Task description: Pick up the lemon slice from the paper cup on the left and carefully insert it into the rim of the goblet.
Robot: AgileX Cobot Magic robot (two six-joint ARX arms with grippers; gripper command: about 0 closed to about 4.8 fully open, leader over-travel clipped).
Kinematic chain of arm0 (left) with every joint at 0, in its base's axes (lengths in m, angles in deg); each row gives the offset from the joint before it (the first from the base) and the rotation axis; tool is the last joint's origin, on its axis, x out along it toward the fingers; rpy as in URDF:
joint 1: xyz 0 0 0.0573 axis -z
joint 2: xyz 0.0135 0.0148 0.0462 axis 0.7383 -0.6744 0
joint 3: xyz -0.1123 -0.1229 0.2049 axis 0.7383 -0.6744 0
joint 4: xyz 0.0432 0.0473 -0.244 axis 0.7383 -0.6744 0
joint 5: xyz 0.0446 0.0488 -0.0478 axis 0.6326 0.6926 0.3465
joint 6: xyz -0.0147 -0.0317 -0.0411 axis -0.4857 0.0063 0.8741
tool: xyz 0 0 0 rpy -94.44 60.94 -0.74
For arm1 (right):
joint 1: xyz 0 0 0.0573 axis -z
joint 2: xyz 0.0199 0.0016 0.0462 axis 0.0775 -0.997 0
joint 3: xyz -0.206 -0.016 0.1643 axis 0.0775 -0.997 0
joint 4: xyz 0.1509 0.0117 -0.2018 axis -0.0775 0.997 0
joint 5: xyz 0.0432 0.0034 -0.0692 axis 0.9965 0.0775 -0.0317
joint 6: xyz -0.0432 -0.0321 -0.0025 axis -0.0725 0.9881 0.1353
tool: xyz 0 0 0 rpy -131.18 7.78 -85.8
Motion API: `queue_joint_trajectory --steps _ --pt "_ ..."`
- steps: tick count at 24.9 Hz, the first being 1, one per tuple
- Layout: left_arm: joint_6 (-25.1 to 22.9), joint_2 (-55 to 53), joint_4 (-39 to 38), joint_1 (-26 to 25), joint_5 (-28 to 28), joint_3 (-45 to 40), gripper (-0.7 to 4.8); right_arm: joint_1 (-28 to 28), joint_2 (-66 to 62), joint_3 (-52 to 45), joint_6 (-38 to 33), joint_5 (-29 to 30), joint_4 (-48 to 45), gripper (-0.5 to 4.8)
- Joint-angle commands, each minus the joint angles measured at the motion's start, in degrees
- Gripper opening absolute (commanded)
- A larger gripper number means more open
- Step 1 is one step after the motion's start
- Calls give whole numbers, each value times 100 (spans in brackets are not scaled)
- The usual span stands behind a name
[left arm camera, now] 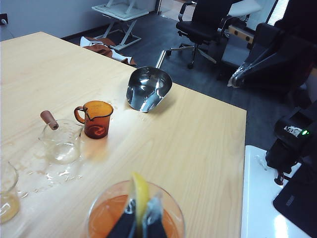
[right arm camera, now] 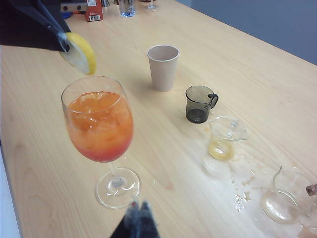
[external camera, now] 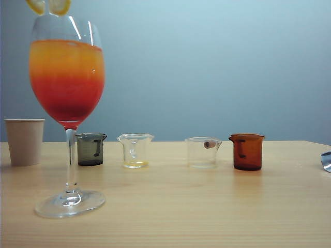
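One lemon slice (right arm camera: 79,53) hangs edge-on just above the rim of the goblet (external camera: 67,77), pinched between the clenched fingers of the left gripper (left arm camera: 143,218). In the exterior view two yellow bits show at the very top left of the frame, over the glass. In the left wrist view the slice (left arm camera: 140,198) stands upright over the orange drink, with the dark fingertips (left arm camera: 122,225) clamped on either side of it. I cannot tell whether the slice touches the rim.

The goblet stands at the left of the exterior view, nearer the camera than the rest, its drink shading from orange down to red. Behind it at the far left is the paper cup (external camera: 25,141). A row runs rightward from there: a dark grey beaker (external camera: 91,149), a clear beaker with a little yellow liquid (external camera: 135,150), a clear beaker with a brown handle stub (external camera: 202,152), and an amber beaker (external camera: 247,151). A metal scoop (left arm camera: 147,88) lies on the wooden table (external camera: 207,206) beyond the amber beaker.

The right gripper (right arm camera: 137,223) sits at the bottom edge of its own view, near the goblet's foot, tips together, holding nothing.
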Motion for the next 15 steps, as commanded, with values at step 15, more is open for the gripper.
queue_joint_trajectory --steps 15 --pt "-197 -2 -13 -195 42 -66 -6 2 0 39 11 -11 -11 -3"
